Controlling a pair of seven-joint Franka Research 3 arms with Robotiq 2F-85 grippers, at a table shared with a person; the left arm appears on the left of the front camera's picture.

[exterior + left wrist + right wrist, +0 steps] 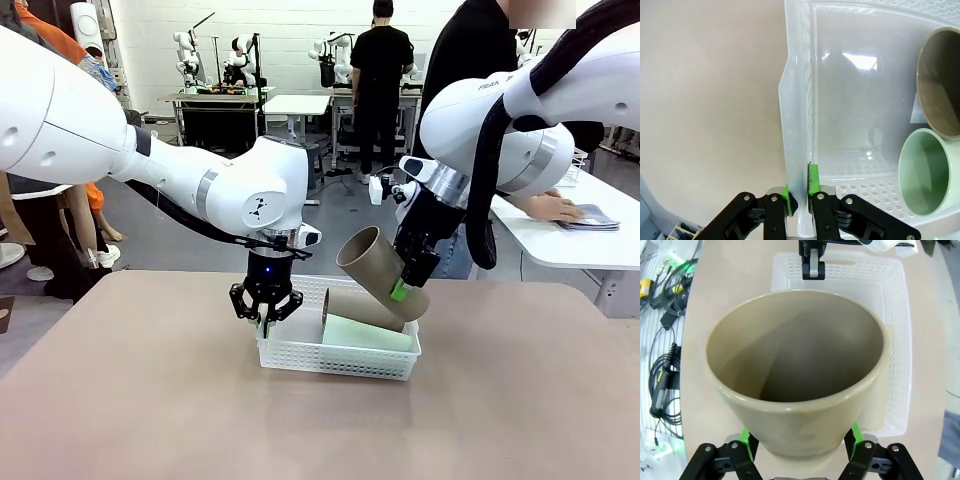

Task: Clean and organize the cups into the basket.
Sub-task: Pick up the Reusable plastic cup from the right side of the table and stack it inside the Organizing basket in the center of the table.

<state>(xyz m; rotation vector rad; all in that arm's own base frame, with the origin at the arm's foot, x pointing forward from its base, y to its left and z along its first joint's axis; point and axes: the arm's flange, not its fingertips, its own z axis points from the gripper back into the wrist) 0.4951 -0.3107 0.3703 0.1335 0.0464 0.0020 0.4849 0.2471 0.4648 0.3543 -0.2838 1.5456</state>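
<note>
1. Pinched the left wall of the basket (338,363) with the left gripper (266,318), pads (813,179) tight on both sides.
2. Held a tan cup (370,264) tilted over the basket's right end, right gripper (404,290) clamped around it.
3. Saw a second tan cup (362,308) and the mint cup (368,335) lying inside.
</note>
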